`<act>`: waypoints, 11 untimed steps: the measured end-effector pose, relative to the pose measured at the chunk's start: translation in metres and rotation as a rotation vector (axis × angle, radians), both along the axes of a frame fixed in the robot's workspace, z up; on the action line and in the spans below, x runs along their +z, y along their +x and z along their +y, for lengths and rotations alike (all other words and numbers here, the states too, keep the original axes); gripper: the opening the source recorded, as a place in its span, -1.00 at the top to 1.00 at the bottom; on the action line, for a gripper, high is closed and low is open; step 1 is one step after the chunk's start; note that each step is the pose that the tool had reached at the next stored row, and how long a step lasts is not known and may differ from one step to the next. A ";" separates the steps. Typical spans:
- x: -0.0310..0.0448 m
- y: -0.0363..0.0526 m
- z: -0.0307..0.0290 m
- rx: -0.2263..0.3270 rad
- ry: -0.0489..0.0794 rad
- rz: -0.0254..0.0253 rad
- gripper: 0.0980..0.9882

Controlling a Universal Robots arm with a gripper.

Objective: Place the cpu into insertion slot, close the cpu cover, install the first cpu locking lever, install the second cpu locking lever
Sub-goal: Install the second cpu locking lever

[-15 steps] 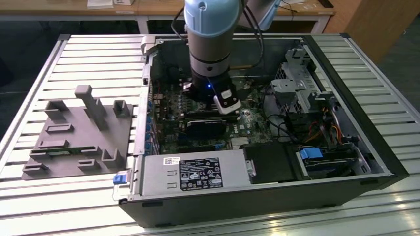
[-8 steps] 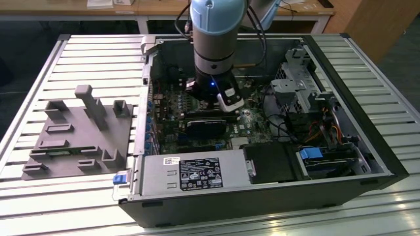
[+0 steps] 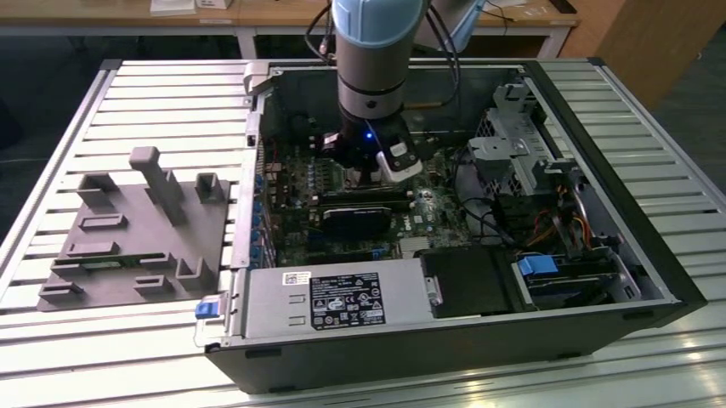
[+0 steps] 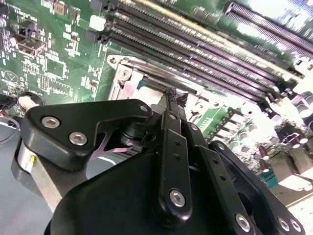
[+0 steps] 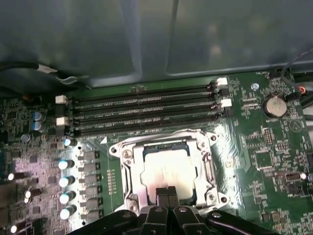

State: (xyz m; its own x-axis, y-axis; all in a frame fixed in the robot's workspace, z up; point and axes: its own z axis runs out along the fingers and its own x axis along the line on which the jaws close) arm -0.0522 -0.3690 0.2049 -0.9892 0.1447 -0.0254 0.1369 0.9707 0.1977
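Observation:
The cpu [image 5: 168, 170] lies flat in the insertion slot [image 5: 164, 150], its silvery top showing through the window of the cpu cover [image 5: 208, 169]. The cover's metal frame lies down around the chip. My gripper [image 5: 166, 192] is shut, its two black fingertips pressed together at the socket's edge with nothing between them. In the second wrist view the shut fingers [image 4: 172, 127] point down at the socket frame [image 4: 128, 85]. In the exterior view the gripper [image 3: 380, 174] reaches down into the open computer case over the motherboard. I cannot make out the locking levers.
Long black memory slots [image 5: 146, 110] run beside the socket on the green motherboard [image 5: 264, 152]. Capacitors [image 5: 63, 181] stand on the other side. The case [image 3: 454, 340] holds a power supply [image 3: 340, 297] and a drive cage [image 3: 516, 144]. A grey fixture [image 3: 136, 229] sits at the exterior view's left.

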 end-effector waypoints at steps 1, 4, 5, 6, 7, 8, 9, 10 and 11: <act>0.0000 0.0006 0.0019 0.000 -0.005 0.0005 0.99; 0.0000 0.0028 0.0075 0.000 -0.018 0.0022 0.99; 0.0000 0.0035 0.0091 0.000 -0.021 0.0027 0.99; 0.0000 0.0043 0.0107 0.000 -0.025 0.0034 0.99; 0.0000 0.0049 0.0123 0.000 -0.028 0.0041 0.99; 0.0000 0.0053 0.0137 0.000 -0.031 0.0046 0.99; 0.0000 0.0056 0.0152 0.000 -0.033 0.0049 0.99; 0.0000 0.0058 0.0163 0.000 -0.034 0.0051 0.99; 0.0001 0.0059 0.0170 0.000 -0.034 0.0052 0.99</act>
State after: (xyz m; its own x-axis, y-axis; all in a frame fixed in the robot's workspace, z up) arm -0.0463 -0.3520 0.2050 -0.9893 0.1438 -0.0251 0.1379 0.9768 0.1638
